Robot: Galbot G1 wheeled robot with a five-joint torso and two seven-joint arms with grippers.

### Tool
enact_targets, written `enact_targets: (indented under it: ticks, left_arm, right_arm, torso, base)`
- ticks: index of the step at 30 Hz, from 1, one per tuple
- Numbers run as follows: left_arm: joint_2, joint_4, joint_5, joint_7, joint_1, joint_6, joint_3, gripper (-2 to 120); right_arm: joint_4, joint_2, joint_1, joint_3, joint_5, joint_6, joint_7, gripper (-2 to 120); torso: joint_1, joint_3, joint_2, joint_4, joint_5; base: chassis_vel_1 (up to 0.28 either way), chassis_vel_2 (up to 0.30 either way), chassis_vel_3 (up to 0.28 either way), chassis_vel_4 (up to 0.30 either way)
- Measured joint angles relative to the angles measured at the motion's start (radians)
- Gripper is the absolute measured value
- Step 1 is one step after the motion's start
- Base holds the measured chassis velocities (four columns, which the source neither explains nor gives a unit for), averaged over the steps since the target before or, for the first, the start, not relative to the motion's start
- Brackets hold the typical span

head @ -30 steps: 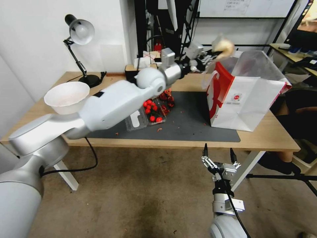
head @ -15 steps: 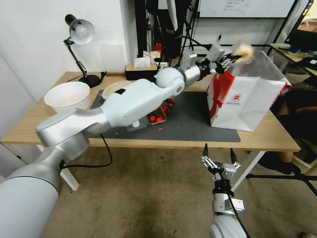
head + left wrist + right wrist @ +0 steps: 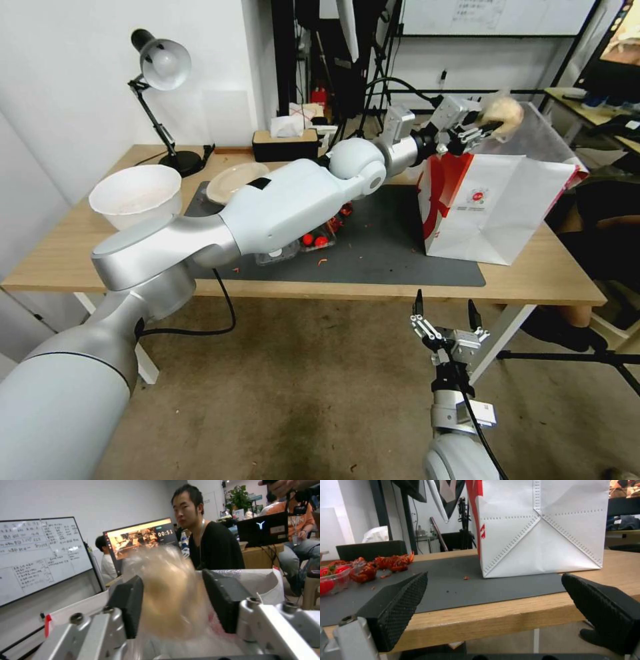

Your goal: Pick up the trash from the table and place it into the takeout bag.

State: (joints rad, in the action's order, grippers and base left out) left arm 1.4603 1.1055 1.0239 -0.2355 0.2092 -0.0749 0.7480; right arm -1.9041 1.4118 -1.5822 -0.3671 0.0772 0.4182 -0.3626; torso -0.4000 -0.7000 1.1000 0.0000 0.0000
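Note:
My left gripper point(image 3: 481, 125) reaches far across the table point(image 3: 533, 280) and is letting go of the small clear bag of beige food point(image 3: 504, 113). The food is over the open top of the white and red takeout bag point(image 3: 497, 207). In the left wrist view the beige bag point(image 3: 166, 600) bulges between the two dark fingers point(image 3: 128, 607), with the takeout bag's white rim point(image 3: 266, 580) behind it. A beige shallow bowl point(image 3: 230, 181) lies on the dark grey mat point(image 3: 387, 253) behind my left arm. My right gripper point(image 3: 443, 303) is held open in front of the table's front edge, facing the takeout bag point(image 3: 540, 530).
A large white bowl point(image 3: 137, 193) stands at the table's left end, a desk lamp point(image 3: 160, 67) behind it. A clear tray of red fruit point(image 3: 310, 240) and red shell scraps point(image 3: 390, 562) sit on the mat. A tissue box point(image 3: 287, 143) is at the back edge.
My left arm has swung right, carrying the bag of beige food from beside the takeout bag's red side to over its open top. The right arm has stayed put.

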Motion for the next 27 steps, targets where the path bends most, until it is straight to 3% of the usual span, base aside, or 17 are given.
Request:
enact_targets:
  ticks: [3, 6, 7, 14, 20, 27]
  left_arm:
    - [-0.006, 0.004, -0.001, 0.001, 0.000, 0.004, 0.001, 64]
    - [-0.007, 0.006, -0.001, 0.001, 0.000, 0.004, 0.001, 71]
    - [-0.009, 0.008, -0.001, 0.002, -0.001, 0.004, 0.001, 79]
    - [-0.051, 0.042, 0.000, 0.015, -0.017, 0.006, -0.032, 99]
    - [-0.150, 0.083, 0.001, 0.018, -0.052, 0.010, -0.073, 100]
    - [-0.316, 0.160, -0.006, 0.022, -0.142, 0.009, -0.144, 100]
  right_arm:
    - [0.000, -0.001, 0.000, 0.000, 0.000, 0.000, 0.000, 100]
    - [0.000, -0.001, 0.000, 0.000, 0.000, 0.000, 0.000, 100]
    - [-0.001, -0.001, 0.000, 0.000, 0.000, 0.000, 0.000, 100]
    - [-0.003, -0.001, 0.000, 0.000, 0.000, 0.000, 0.000, 100]
    - [-0.005, -0.001, 0.000, 0.000, 0.000, -0.001, 0.000, 100]
    - [-0.009, -0.003, 0.001, 0.003, -0.003, -0.004, 0.000, 100]
  torso:
    - [0.000, 0.000, 0.000, 0.0000, 0.0000]
    - [0.000, 0.000, 0.000, 0.0000, 0.0000]
    - [0.000, 0.000, 0.000, 0.0000, 0.0000]
    - [0.000, 0.000, 0.000, -0.0002, 0.0000]
    - [0.000, 0.000, 0.000, 0.0001, -0.0003]
    - [0.000, 0.000, 0.000, 0.0002, -0.0002]
  base:
    - [0.000, 0.000, 0.000, 0.000]
    - [0.000, 0.000, 0.000, 0.000]
    - [0.000, 0.000, 0.000, 0.000]
    - [0.000, 0.000, 0.000, 0.000]
    - [0.000, 0.000, 0.000, 0.000]
    - [0.000, 0.000, 0.000, 0.000]
